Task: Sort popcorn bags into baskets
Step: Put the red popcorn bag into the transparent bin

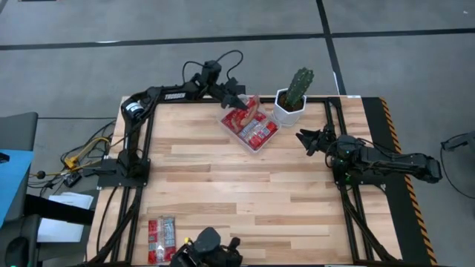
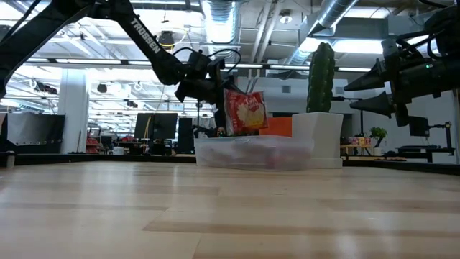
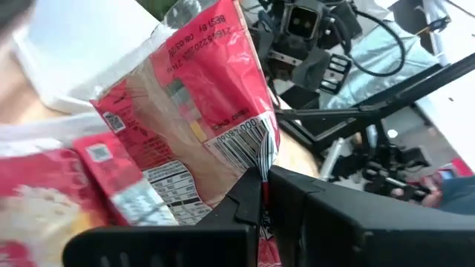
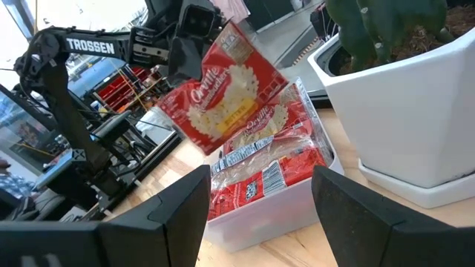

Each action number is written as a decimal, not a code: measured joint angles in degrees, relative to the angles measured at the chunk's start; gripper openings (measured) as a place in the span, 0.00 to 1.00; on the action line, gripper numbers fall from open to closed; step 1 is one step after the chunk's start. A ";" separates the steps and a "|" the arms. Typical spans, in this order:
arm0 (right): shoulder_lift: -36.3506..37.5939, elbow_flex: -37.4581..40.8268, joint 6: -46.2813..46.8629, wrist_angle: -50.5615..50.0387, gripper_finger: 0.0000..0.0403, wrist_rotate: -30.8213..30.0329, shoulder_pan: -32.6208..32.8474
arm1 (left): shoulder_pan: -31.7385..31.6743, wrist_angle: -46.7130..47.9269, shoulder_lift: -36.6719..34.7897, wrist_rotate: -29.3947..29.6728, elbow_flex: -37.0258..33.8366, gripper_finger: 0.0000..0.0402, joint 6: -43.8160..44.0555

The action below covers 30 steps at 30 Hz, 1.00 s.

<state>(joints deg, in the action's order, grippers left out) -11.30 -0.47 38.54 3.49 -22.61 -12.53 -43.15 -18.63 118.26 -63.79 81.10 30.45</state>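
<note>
My left gripper (image 2: 219, 90) is shut on a red popcorn bag (image 2: 246, 111) over the clear tub (image 1: 251, 142) at the table's far edge. The same bag (image 4: 223, 96) also appears in the right wrist view. Several red packets (image 4: 271, 167) lie flat inside the tub. More packets (image 1: 162, 237) lie flat on the table at its near left corner. My right gripper (image 1: 308, 139) hovers open to the right of the tub, fingers pointing at it, touching nothing. My left gripper pinches the bag between its two fingers at one edge beside the barcode (image 3: 261, 159). The fingers come roughly level from the table's left. The bag stands tilted on edge above the tub (image 2: 251, 152). Whether its lower edge touches the packets inside, I cannot tell.
A white faceted pot (image 1: 288, 111) with a green cactus (image 1: 300, 83) stands just right of the tub, between it and the far right corner. Bare wood fills the table's middle. Part of another black arm sits at the near edge.
</note>
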 joint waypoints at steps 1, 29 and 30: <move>-0.01 0.00 0.00 0.00 0.65 0.00 0.00 | -0.05 0.12 0.00 0.26 0.00 0.00 -1.16; -0.01 0.00 0.07 0.00 0.65 -0.02 0.00 | -5.21 18.40 0.00 16.16 0.11 0.46 -19.04; -0.01 0.02 0.07 0.00 0.65 -0.02 0.00 | -5.65 18.40 0.00 16.16 0.13 0.46 -18.47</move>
<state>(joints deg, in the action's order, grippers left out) -11.31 -0.45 38.61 3.49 -22.63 -12.53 -48.80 -0.23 118.26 -47.64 81.23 11.98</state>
